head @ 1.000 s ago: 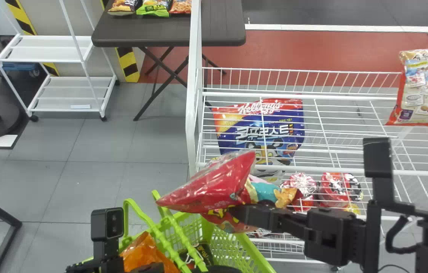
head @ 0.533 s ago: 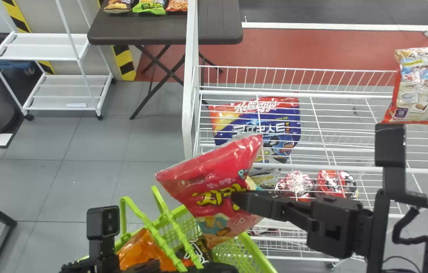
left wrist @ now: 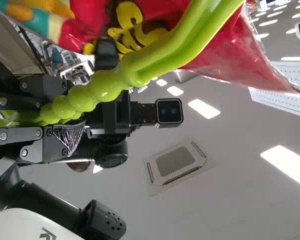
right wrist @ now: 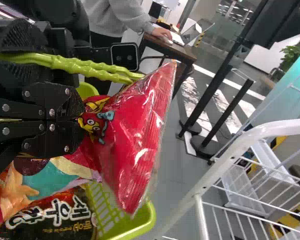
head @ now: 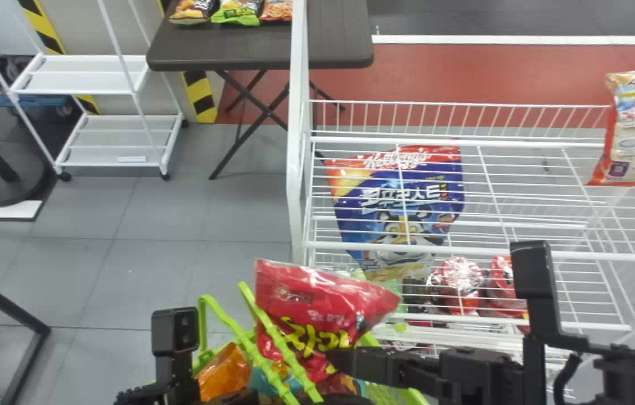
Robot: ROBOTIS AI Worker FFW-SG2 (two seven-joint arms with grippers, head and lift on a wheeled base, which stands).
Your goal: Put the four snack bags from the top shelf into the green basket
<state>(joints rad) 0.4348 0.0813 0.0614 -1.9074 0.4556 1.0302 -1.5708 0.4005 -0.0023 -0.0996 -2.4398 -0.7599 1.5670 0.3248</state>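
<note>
Snack bag, red (head: 325, 304), is pinched in the closed right gripper (right wrist: 79, 119) over the green basket (right wrist: 149, 221), whose handles (head: 224, 320) are clasped by the left gripper (left wrist: 62, 117). Light, slippery, crushable; best held lightly by gathered film.

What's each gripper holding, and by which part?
The right gripper pinches the red snack bag by its front, beside the yellow lettering; the left gripper holds the green basket by its handles.
</note>
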